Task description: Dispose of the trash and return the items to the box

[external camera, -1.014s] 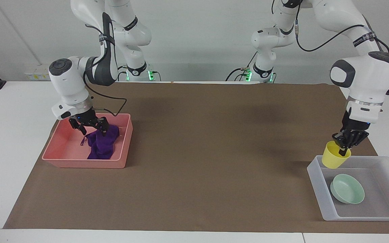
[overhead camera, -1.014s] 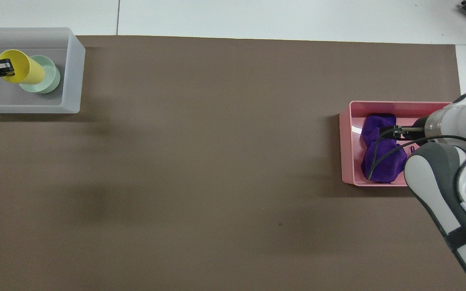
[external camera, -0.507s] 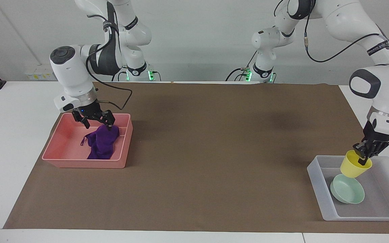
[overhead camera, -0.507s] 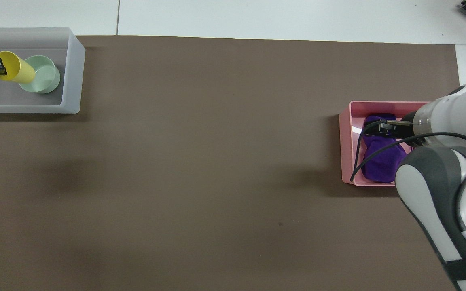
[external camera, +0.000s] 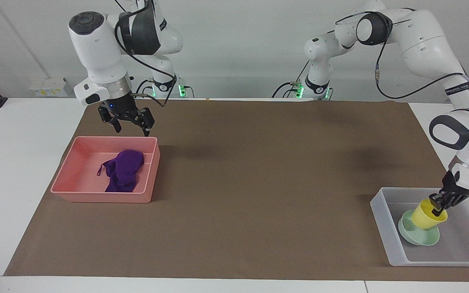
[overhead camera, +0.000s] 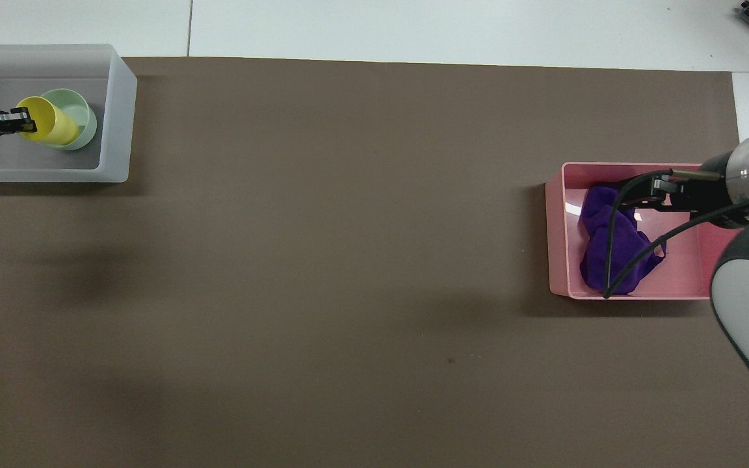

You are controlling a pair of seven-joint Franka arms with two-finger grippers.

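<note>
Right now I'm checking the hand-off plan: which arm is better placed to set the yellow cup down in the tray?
Left: the left gripper already holds the yellow cup over the mint-green bowl.

High facing camera, steep overhead camera, both covering table (external camera: 234, 195)

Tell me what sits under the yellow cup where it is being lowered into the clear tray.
The mint-green bowl lies on the clear tray floor right under the yellow cup, held tilted by the left end effector. The cup's base is at the bowl; nothing else blocks it.
</note>
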